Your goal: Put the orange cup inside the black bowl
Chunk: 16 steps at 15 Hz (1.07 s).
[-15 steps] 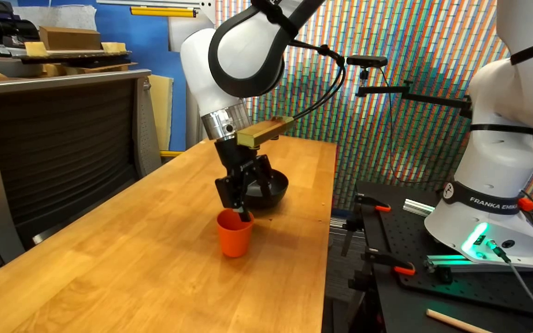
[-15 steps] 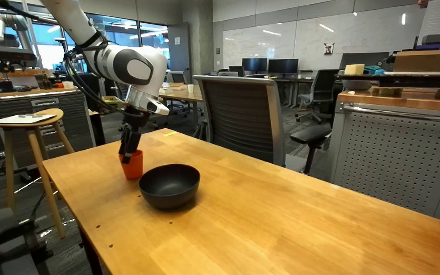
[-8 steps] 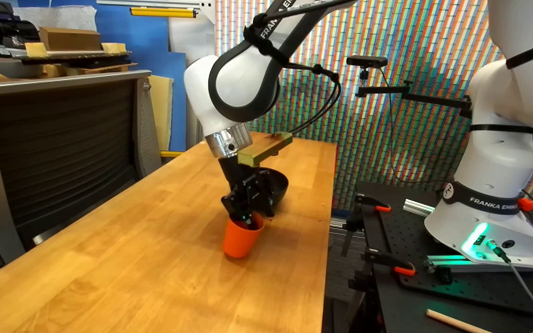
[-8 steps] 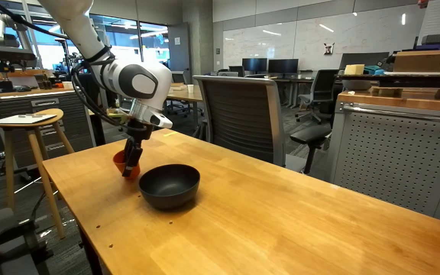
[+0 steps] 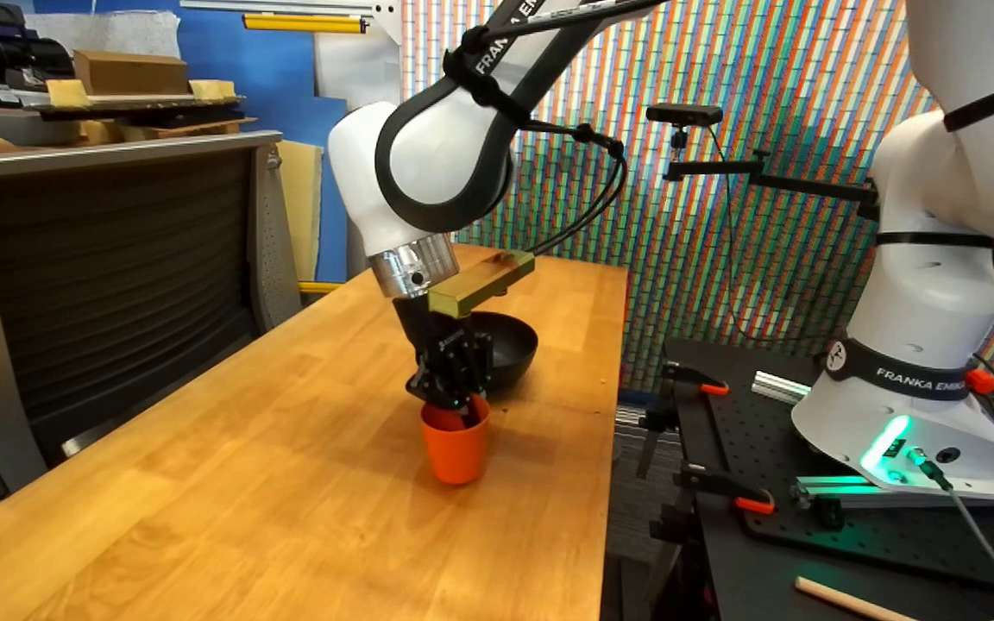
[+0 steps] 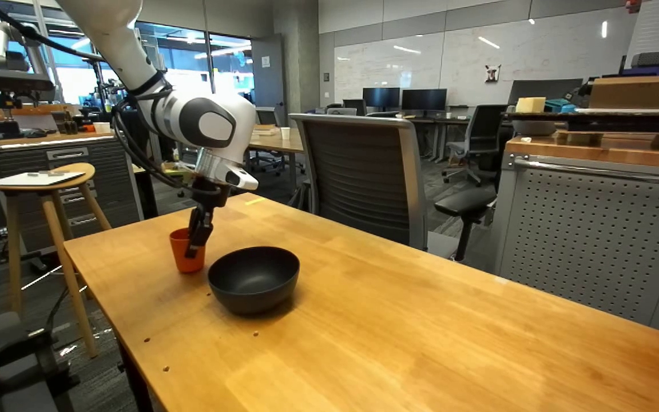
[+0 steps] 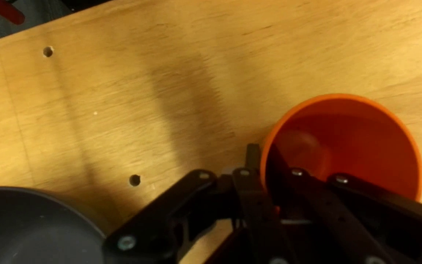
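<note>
- Black gripper (image 7: 264,163): jaws narrow, fingers (image 6: 197,240) astride one wall of the orange cup (image 7: 350,143), one inside, one outside. Wall looks pinched on the side facing the black bowl (image 6: 255,297).
- Cup: roughly upright, not in the bowl. Base on the desk (image 6: 421,320).
- Bowl: near the cup but apart, a strip of bare wood between in the wrist view.
- Judged step: grasp made; carry and release to come.
- Risk: cup swings or slips. Cause: one-wall pinch, weight hanging off to one side.
- Risk: bowl gets shoved, or cup knocked loose. Cause: lift too low, outer finger or cup base meeting the bowl's rim.
- Risk: cup topples at release. Cause: letting go while tilted, or inner finger dragging the wall on exit.
</note>
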Each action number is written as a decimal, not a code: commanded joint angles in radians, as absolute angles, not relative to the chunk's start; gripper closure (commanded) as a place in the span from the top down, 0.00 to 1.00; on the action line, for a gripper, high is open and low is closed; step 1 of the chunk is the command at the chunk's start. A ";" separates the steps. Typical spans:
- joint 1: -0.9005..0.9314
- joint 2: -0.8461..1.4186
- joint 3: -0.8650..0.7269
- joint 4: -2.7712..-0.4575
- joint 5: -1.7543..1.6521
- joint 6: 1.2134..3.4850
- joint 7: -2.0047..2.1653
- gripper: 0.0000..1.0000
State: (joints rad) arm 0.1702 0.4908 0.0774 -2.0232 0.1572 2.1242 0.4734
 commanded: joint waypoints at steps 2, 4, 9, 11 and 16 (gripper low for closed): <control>0.197 0.418 0.034 -2.056 0.129 2.114 0.553 0.02; 0.199 0.357 0.009 -2.100 0.105 2.134 0.615 0.01; 0.174 0.181 -0.033 -2.219 0.053 2.161 0.756 0.01; 0.158 0.090 -0.034 -2.280 0.045 2.188 0.801 0.01; 0.104 -0.051 -0.021 -2.381 -0.005 2.275 0.921 0.01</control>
